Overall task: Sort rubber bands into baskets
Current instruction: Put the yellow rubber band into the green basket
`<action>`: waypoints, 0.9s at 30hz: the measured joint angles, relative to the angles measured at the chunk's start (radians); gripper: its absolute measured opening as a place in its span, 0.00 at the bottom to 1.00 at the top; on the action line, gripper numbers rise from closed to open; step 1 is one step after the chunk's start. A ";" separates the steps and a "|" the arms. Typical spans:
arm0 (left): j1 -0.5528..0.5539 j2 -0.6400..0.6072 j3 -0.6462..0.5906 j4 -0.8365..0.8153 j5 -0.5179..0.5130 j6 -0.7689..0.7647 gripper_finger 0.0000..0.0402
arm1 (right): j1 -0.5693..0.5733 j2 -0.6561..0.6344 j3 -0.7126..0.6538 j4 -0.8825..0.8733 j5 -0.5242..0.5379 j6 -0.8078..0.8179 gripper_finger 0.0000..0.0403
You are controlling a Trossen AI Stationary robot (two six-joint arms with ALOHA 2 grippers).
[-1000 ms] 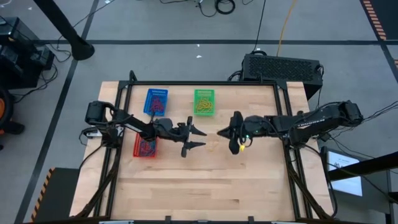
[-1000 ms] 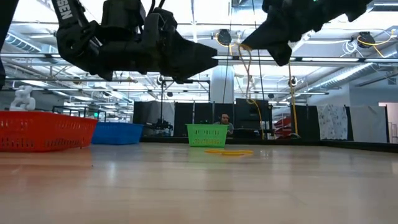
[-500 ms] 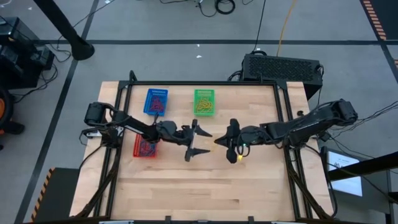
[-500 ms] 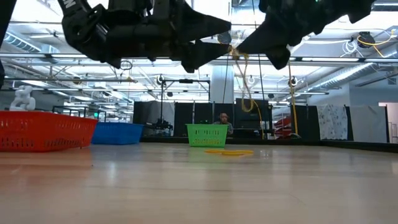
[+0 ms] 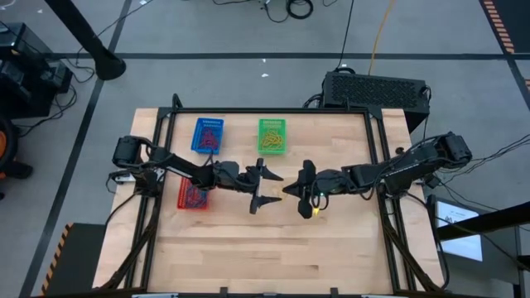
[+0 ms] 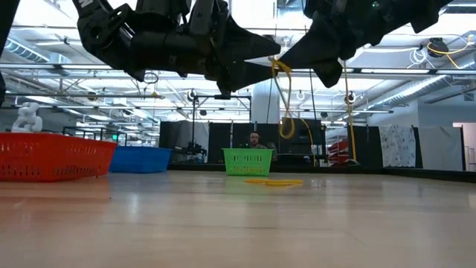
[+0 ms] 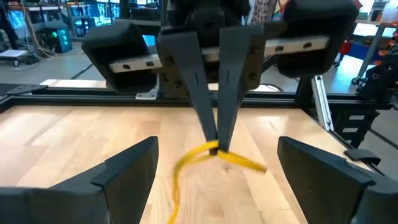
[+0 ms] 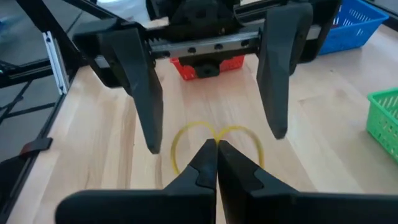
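Right end effector (image 5: 286, 189) pinching a yellow rubber band (image 6: 283, 104) above mid-table, facing the spread left end effector (image 5: 267, 189).

A pale wooden table (image 5: 273, 248) is sitting in a black metal frame (image 5: 166, 124) on a grey floor (image 5: 207, 74). A black box with a grille (image 5: 375, 87) is lying just behind the table's far right corner. Black cables (image 5: 290, 8) are trailing over the floor, beside a yellow cable (image 5: 377, 37). Far behind, under ceiling lights (image 6: 439, 48), a person (image 6: 254, 140) is sitting in the room.
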 joint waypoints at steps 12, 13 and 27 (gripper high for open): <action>0.009 0.000 0.000 -0.033 0.000 -0.003 0.72 | 0.000 0.000 0.000 0.035 -0.009 -0.018 0.00; 0.010 0.000 0.000 -0.033 0.000 -0.004 0.69 | 0.000 0.000 0.000 0.034 -0.009 -0.018 0.00; 0.011 0.000 0.000 -0.030 0.017 -0.003 0.04 | -0.001 0.000 0.000 0.031 -0.001 -0.021 0.00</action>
